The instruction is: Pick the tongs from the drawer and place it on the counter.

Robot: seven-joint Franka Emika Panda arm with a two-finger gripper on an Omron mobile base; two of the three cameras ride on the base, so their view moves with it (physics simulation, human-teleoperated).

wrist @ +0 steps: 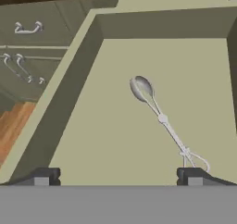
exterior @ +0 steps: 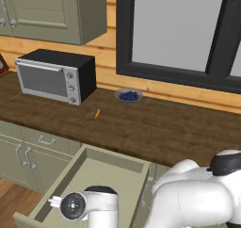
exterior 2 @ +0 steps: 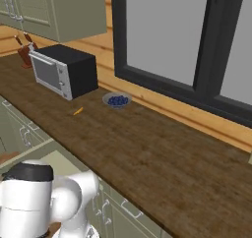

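Note:
The drawer (wrist: 92,42) stands pulled out, its pale-green floor in full sight in the hand view. The silver tongs (wrist: 162,119) lie on that floor, the spoon-like end toward the back wall and the splayed end close to my right fingertip (wrist: 189,176). My gripper (wrist: 118,177) hangs open above the drawer, nothing between its fingers, the tongs lying right of its middle. From the left base view the open drawer (exterior: 94,175) sits under the dark wood counter (exterior: 155,128), with my arm bent down over it. The counter (exterior 2: 147,153) runs long in the right base view.
On the counter stand a microwave (exterior: 54,75), a small bowl of blueberries (exterior: 128,96) and a tiny orange stick (exterior: 97,113). A knife block (exterior 2: 23,52) sits at the far left end. Sage drawer fronts with silver handles (wrist: 28,28) lie left of the open drawer.

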